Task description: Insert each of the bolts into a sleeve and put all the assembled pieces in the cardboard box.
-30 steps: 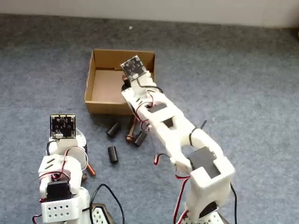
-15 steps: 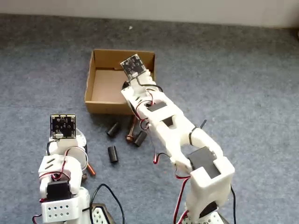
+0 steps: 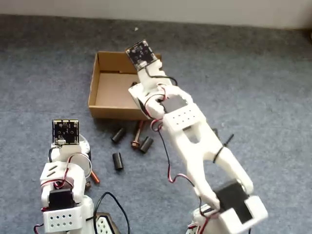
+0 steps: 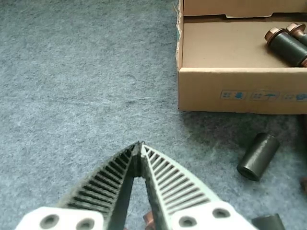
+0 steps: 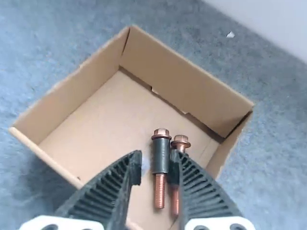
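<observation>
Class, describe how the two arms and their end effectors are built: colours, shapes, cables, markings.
The left arm and right arm are white plastic segments with black motor blocks and loose red and black cables. Each wrist carries a square black circuit board. The left end effector and right end effector have black, ribbed, tapering fingers on white bases with screw holes.

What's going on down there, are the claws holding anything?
Right gripper open above the cardboard box; left gripper shut, over carpet. Two assembled pieces in box. Loose sleeves and a bolt outside, nothing blocking.
</observation>
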